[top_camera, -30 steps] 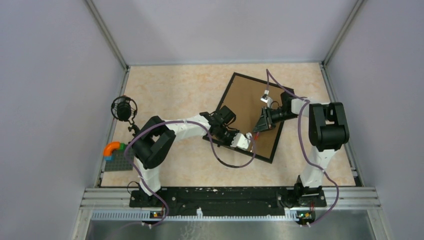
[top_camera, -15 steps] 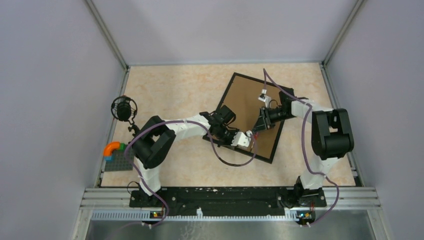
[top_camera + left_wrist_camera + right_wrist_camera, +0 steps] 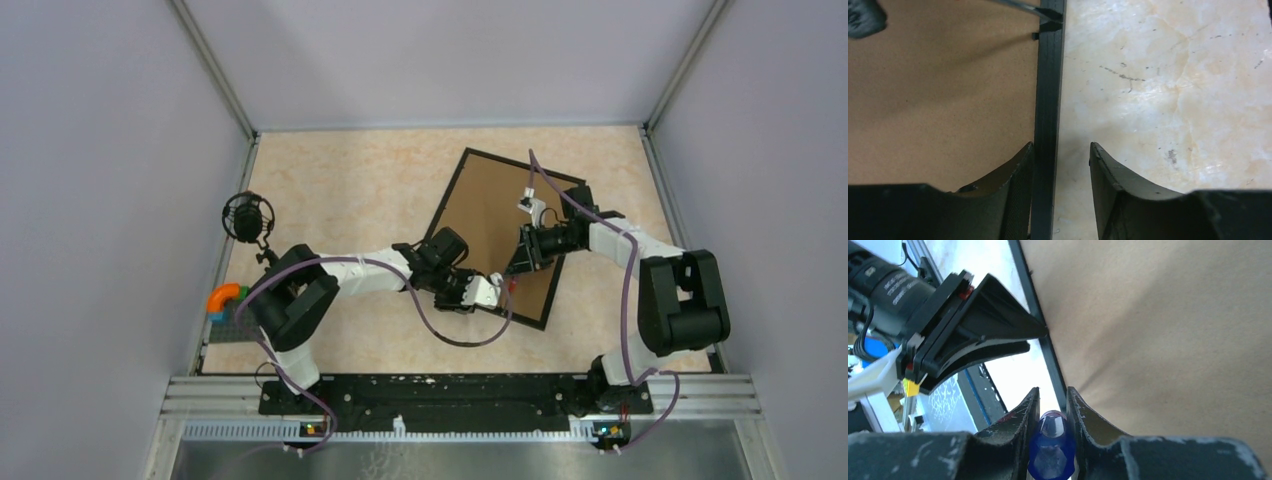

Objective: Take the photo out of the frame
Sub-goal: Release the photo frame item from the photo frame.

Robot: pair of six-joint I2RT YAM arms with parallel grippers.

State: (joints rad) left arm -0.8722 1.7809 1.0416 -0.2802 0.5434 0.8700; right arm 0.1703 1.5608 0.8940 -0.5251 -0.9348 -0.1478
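- Top external: found the frame (image 3: 490, 215) lying askew on the table (image 3: 340, 190), brown board back uppermost, photo hidden beneath it. Recorded the left gripper (image 3: 498, 290) at the frame's rail nearest the arm bases. Recorded the right gripper (image 3: 518, 265) over the board just inside that rail, close to the left one.
- Left wrist: saw fingers (image 3: 1015, 195) standing apart, straddling the frame's black rail. Noted one finger over the board against the rail, the other over the table with a gap to the rail.
- Right wrist: noted fingers (image 3: 1020, 425) clamped on a blue tool handle (image 3: 1052, 447) above the frame's rail. Saw the left gripper's tips at that same rail, further along.
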